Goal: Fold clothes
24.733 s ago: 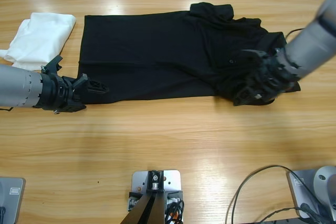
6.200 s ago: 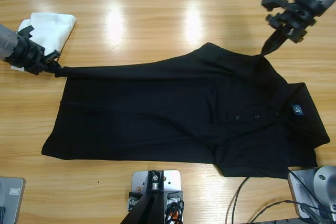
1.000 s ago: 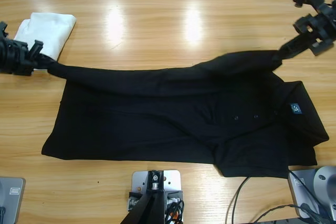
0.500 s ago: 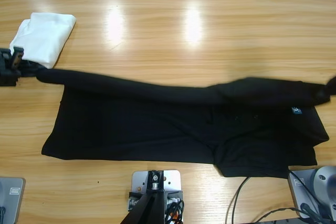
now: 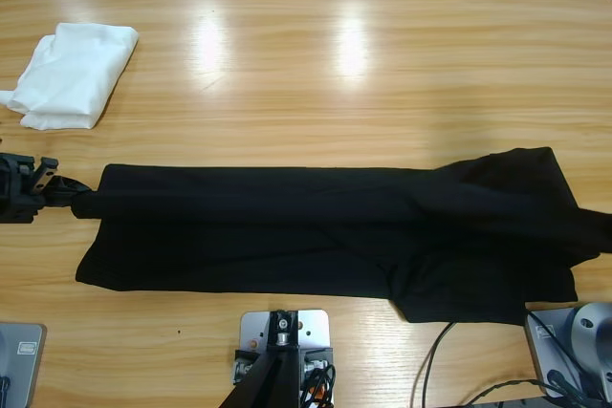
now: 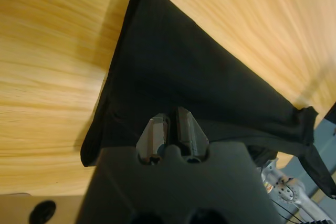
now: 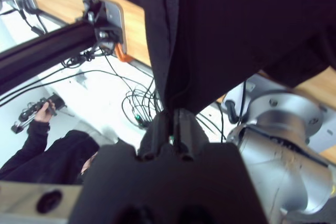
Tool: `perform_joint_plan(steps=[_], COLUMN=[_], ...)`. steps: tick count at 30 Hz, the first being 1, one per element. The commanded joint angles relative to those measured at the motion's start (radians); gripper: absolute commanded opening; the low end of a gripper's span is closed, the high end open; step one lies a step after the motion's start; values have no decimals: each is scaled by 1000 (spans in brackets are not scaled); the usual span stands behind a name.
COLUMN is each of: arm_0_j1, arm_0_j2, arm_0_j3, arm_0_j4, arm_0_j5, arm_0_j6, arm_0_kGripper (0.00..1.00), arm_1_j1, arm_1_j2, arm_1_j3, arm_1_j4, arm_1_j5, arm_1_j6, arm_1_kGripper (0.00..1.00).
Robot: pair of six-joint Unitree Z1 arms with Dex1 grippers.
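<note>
The clothes, a black polo shirt point(image 5: 316, 226), lie doubled over lengthwise along the near side of the table, collar end to the right. At the table's left edge my left gripper point(image 5: 67, 192) is shut on the shirt's left corner. In the left wrist view that gripper point(image 6: 168, 131) pinches the black shirt point(image 6: 184, 77) between closed jaws. My right gripper is outside the high view, past the right edge. The right wrist view shows the right gripper point(image 7: 173, 117) shut on a hanging fold of the shirt point(image 7: 236, 30), with floor and cables beyond.
A white folded garment point(image 5: 72, 72) lies at the far left of the wooden table point(image 5: 335, 64). In the right wrist view a person in black point(image 7: 58, 153) shows low on the left, below the table's edge.
Both grippers carried the shirt's far edge toward the near side, laying it over the lower half. The left gripper came nearer along the left edge; the right one left the high view.
</note>
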Motion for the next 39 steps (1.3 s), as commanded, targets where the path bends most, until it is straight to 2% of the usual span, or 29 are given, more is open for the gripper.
perform_joint_plan(steps=[1, 9, 16, 19, 22, 23, 24, 25, 27, 30, 31, 32, 33, 35, 37, 39], arm_0_j1=[-25, -25, -25, -25, -14, -6, -2, 2, 9, 9, 9, 9, 9, -11, -43, -67], arm_0_j2=[180, 310, 351, 362, 369, 369, 367, 362, 344, 285, 263, 238, 223, 197, 163, 140], arm_0_j3=[10, -70, -66, -64, -52, -42, -38, -31, -24, -26, -28, -32, -40, -76, -82, -65], arm_0_j4=[-63, -93, -92, -92, -89, -86, -83, -80, -77, -63, -63, -63, -63, -66, -63, -52], arm_0_j5=[-12, -12, -11, -13, -28, -35, -37, -36, -31, 11, 20, 25, 25, 24, 25, 43], arm_0_j6=[3, 3, 3, 3, 6, 8, 9, 11, 15, 18, 21, 29, 45, 160, 276, 320], arm_0_kGripper=[0, 0, 0, 0, 0, 182, 588, 900, 955, 958, 955, 954, 954, 959, 959, 959], arm_1_j1=[-7, -7, -7, -7, -7, -7, -7, -7, -7, -7, -7, -7, -7, 45, 73, 93], arm_1_j2=[127, 336, 396, 411, 407, 409, 404, 388, 349, 261, 233, 197, 184, 221, 276, 291], arm_1_j3=[6, -16, -40, -36, -17, -10, -7, -5, -8, -27, -41, -58, -68, -113, -101, -39], arm_1_j4=[5, -19, -50, -46, -37, -23, -15, -7, 5, 3, -11, -43, -64, -70, -90, -212], arm_1_j5=[-20, 9, 24, -10, -85, -123, -156, -190, -230, -235, -224, -172, -115, -17, -31, -54], arm_1_j6=[-4, -63, -69, -51, 9, 36, 62, 96, 155, 219, 228, 220, 186, 26, -38, -70], arm_1_kGripper=[0, 0, 0, 0, 0, 129, 786, 1000, 1000, 1000, 1000, 1000, 1000, 952, 945, 942])
